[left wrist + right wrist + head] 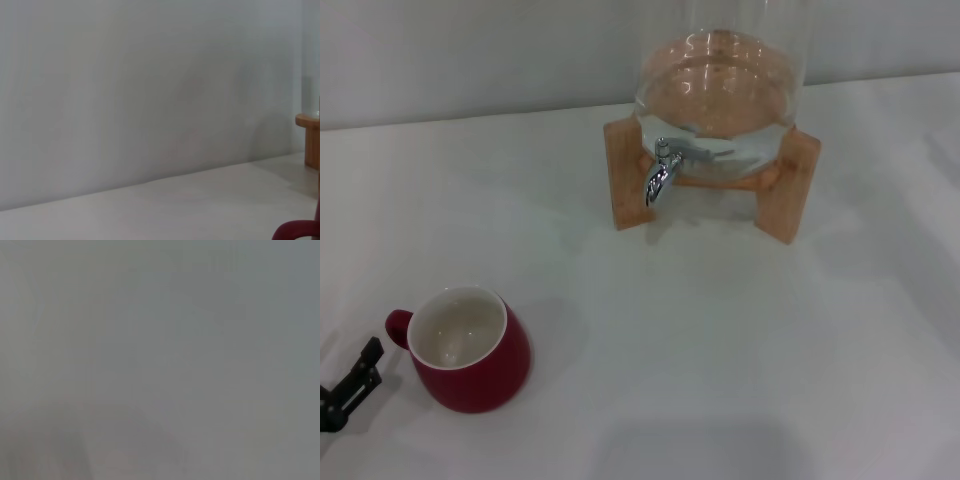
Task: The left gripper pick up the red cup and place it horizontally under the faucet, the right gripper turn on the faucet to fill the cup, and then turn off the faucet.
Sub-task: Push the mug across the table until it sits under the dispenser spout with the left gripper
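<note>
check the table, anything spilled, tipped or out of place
Nothing stands out. The red cup stands upright on the dry table, the faucet isn't dripping, and the left pincer sits beside the cup's handle.

Your left gripper [350, 385] shows only its black fingertips at the head view's lower left corner (too little in view to judge the jaws). Your right arm appears nowhere.

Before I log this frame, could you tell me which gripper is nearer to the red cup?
Left. The left gripper sits just beside the red cup, on its handle side, at the table's near-left corner. The right gripper appears in no view, so it is farther off.
</note>
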Tool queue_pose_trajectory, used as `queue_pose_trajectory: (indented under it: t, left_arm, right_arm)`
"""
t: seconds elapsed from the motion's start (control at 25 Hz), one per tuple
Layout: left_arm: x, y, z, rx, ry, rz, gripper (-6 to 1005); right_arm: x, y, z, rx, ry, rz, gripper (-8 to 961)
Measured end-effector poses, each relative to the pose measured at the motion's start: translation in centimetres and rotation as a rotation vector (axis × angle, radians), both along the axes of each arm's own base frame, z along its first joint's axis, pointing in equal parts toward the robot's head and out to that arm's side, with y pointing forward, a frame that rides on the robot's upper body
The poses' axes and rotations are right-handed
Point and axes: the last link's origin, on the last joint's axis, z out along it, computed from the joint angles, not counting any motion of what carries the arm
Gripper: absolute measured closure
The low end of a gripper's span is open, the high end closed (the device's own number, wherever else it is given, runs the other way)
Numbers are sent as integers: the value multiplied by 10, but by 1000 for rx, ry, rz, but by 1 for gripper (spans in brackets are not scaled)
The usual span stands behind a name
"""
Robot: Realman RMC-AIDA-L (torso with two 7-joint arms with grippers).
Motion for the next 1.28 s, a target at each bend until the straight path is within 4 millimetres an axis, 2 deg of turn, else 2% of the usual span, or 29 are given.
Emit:
queue_pose_trajectory:
  t: [0.88, 1.28]
  left_arm:
    - [10, 19, -12, -48, 16, -21, 146]
    - [11, 20, -12, -48, 16, -23, 150]
  right_arm:
    - [-1, 1, 2, 19, 3, 10, 321]
    - [-1, 1, 1, 19, 3, 10, 321]
